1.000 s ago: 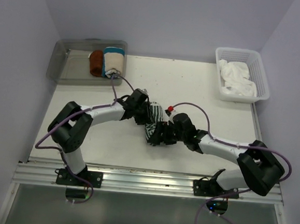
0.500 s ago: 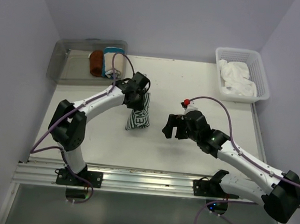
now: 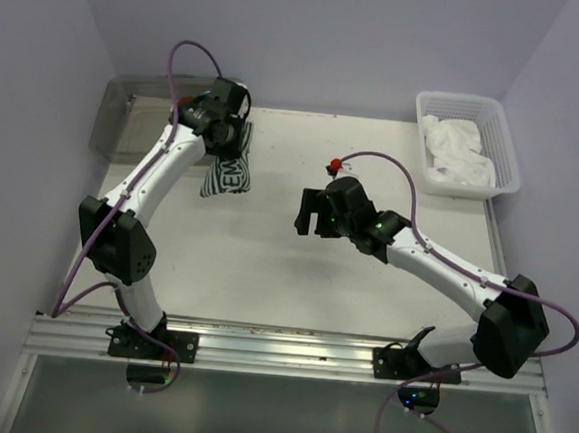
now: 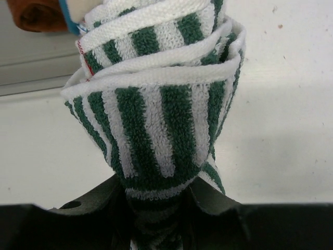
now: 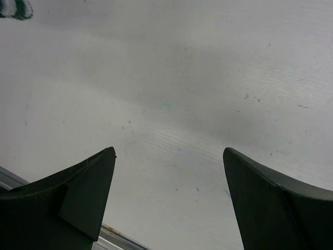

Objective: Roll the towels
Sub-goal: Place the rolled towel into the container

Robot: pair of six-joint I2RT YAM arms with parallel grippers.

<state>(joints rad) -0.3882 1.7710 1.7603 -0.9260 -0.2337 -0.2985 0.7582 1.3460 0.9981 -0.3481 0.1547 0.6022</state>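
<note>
Risk of unrolling: striped towel (image 4: 156,120) clamped by left gripper (image 4: 158,200); right gripper (image 5: 169,174) spread open, empty.
Roll could be loosened or dropped short of clear bin (image 3: 113,130) if released early.

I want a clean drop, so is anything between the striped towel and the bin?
Nothing loose that I can see. The left gripper holds the towel beside the bin. Only the bin's wall and the brown roll and the pale, blue-banded roll already inside lie ahead.
</note>
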